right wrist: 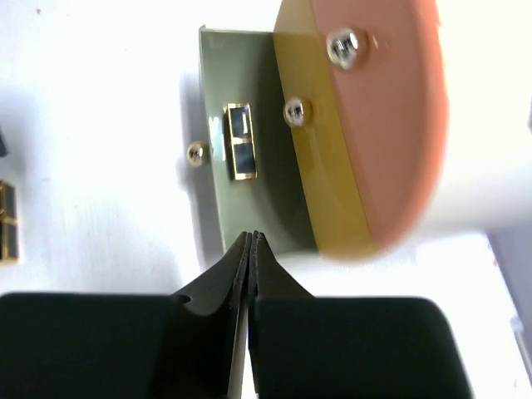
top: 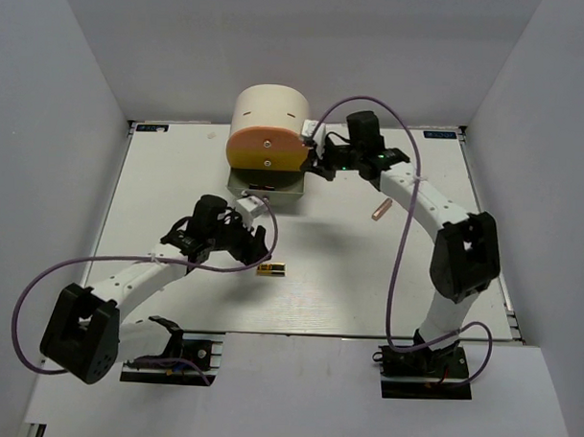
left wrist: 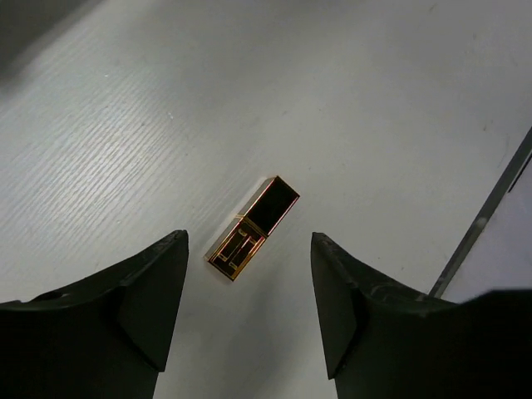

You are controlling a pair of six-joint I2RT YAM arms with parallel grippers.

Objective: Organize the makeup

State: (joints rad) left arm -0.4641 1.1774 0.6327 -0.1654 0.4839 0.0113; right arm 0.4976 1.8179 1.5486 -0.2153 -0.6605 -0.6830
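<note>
Gold-black lipstick (left wrist: 252, 229) lying flat, slim pinkish stick (top: 380, 211) well apart

A robotics lab test cell. A white desk (top: 178, 176) is boxed in by bare pale walls (top: 56, 95) at 9, 12 and 3 o'clock. The left arm (top: 141, 276) and right arm (top: 422, 199) are bolted on metal plates (top: 430, 382) at 6 o'clock, trailing purple cables (top: 398, 270).

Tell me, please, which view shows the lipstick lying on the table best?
Left wrist: the lipstick lies close, sharp and whole between the left gripper's open fingers. The top view shows it tiny, by that gripper. The right wrist view catches at most a gold sliver at its left edge.
</note>
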